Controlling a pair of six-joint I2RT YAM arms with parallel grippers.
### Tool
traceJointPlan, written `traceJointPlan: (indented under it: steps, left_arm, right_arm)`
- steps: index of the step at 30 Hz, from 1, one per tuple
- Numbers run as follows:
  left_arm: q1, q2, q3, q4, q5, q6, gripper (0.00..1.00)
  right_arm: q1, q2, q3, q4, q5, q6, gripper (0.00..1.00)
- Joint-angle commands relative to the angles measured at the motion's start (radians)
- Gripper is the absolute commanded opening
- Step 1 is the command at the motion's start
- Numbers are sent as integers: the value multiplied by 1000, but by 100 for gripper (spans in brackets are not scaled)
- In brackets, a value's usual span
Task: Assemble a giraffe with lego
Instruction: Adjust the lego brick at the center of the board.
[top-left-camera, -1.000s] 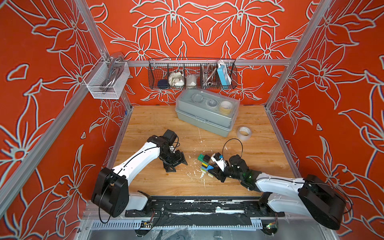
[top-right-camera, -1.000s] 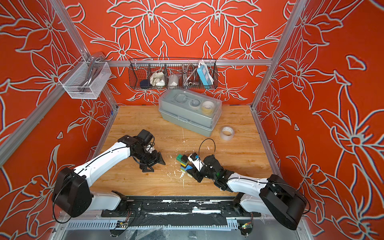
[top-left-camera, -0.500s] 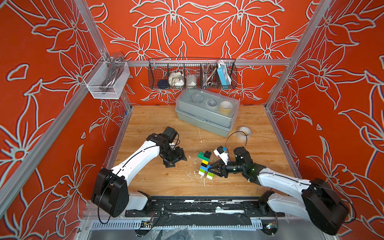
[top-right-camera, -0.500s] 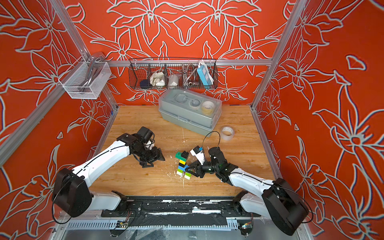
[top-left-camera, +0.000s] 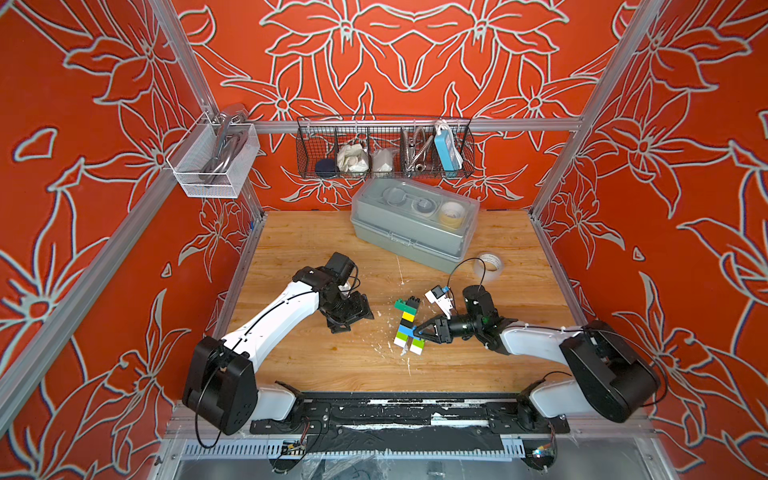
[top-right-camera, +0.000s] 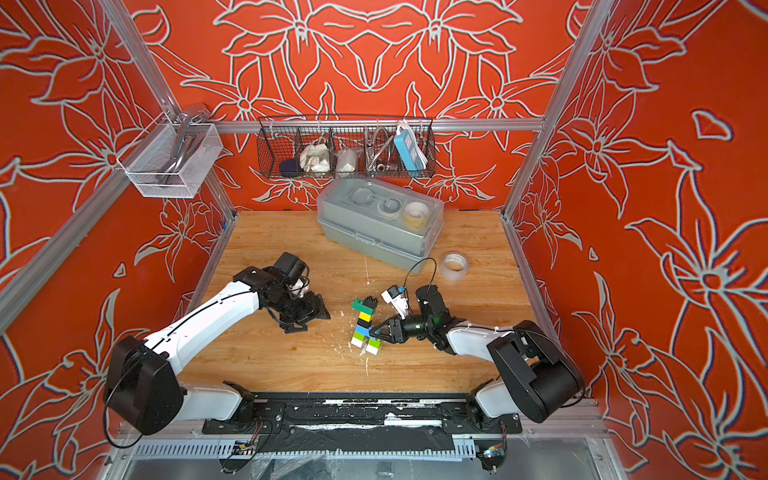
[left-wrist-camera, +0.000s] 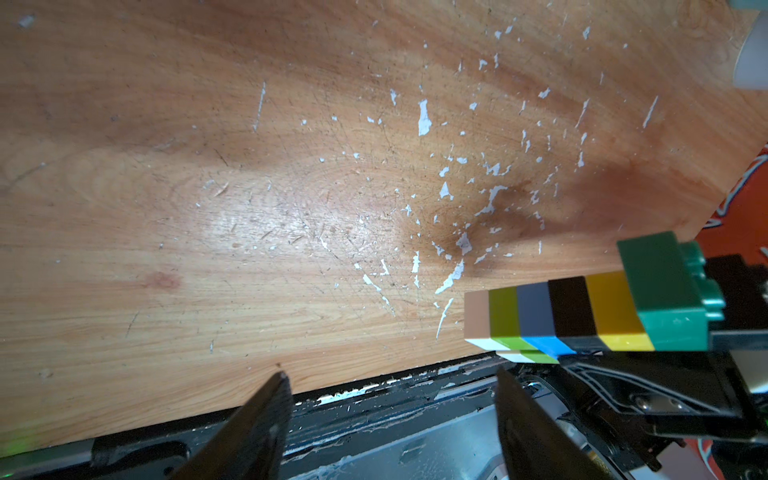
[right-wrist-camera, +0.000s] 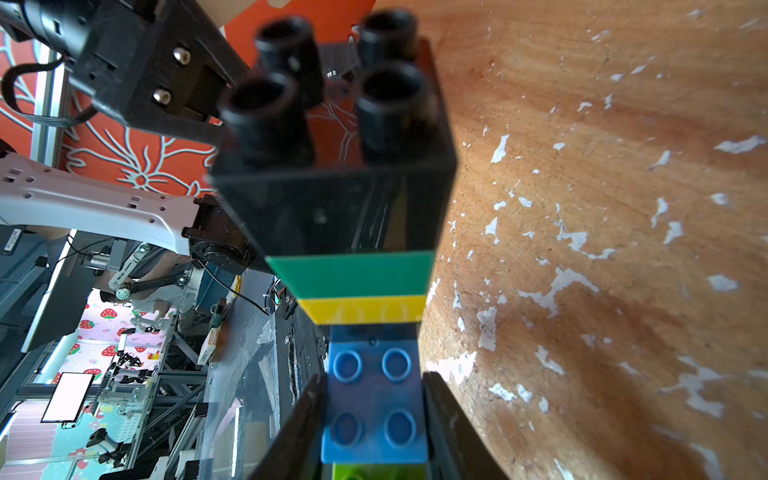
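Observation:
The giraffe (top-left-camera: 406, 328) (top-right-camera: 365, 326) stands upright near the table's middle front: white and lime legs, blue body, yellow and black neck, dark green and black head. My right gripper (top-left-camera: 416, 332) (top-right-camera: 372, 332) comes in from the right, shut on the blue body (right-wrist-camera: 374, 395), one finger on each side. The black head (right-wrist-camera: 340, 199) takes up the upper middle of the right wrist view. Whether the white feet touch the wood I cannot tell. My left gripper (top-left-camera: 353, 322) (top-right-camera: 309, 322) (left-wrist-camera: 390, 374) hangs open and empty to the left of the giraffe (left-wrist-camera: 582, 311), well apart from it.
A grey lidded box (top-left-camera: 413, 224) sits at the back, a tape roll (top-left-camera: 488, 266) to its right. A wire basket (top-left-camera: 384, 147) and a white mesh basket (top-left-camera: 214, 160) hang on the walls. White flecks (top-left-camera: 386, 347) dot the wood. A black rail (top-left-camera: 395, 411) edges the front.
My right gripper has raised the giraffe from a low, tilted pose to upright and carried it slightly back. The left gripper has drawn a little back, still open.

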Motion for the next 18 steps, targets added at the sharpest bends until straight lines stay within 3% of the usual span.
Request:
traceJointPlan:
  steps: [1, 7, 18]
  left_arm:
    - [-3, -27, -6, 6, -7, 8, 76]
    - [-3, -37, -12, 15, -11, 1, 76]
    - [0, -68, -30, 11, -27, 0, 76]
  right_arm:
    - [-11, 52, 30, 62, -56, 20, 35]
    - [-28, 154, 53, 93, -94, 67, 35]
    - [-61, 213, 61, 117, -114, 108, 36]
